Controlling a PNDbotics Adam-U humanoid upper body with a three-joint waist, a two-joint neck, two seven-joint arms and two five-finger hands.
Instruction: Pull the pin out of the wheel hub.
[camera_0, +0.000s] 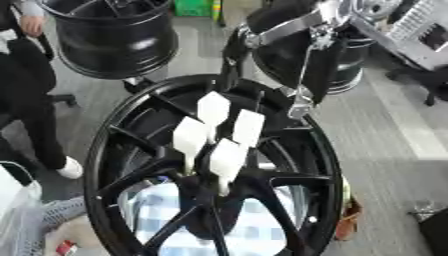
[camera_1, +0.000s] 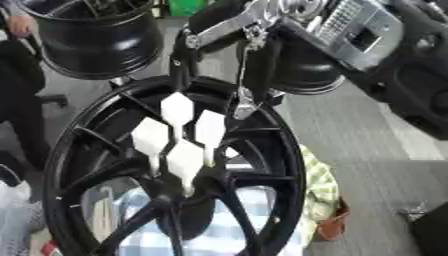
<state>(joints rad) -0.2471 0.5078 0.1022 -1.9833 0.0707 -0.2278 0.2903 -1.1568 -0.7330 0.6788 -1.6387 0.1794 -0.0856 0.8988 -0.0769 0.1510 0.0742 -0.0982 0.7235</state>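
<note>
Both eyes of the head camera look steeply down from close above onto the black wheel hub (camera_0: 210, 170) with its four white pins (camera_0: 214, 137). They share the hub, the pins and the robot's right arm (camera_1: 254, 30) entering from the upper right, offset slightly sideways.

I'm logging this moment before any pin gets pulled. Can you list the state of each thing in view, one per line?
Wheel hub: black, lying flat, spokes facing the camera.
Pins: four white ones, all seated in the hub centre, none pulled.
Right hand: above the hub's upper rim, clear of the pins; fingers unclear.
Spare rim: black, standing behind at the left.
Checked cloth: lying behind the spokes.
</note>
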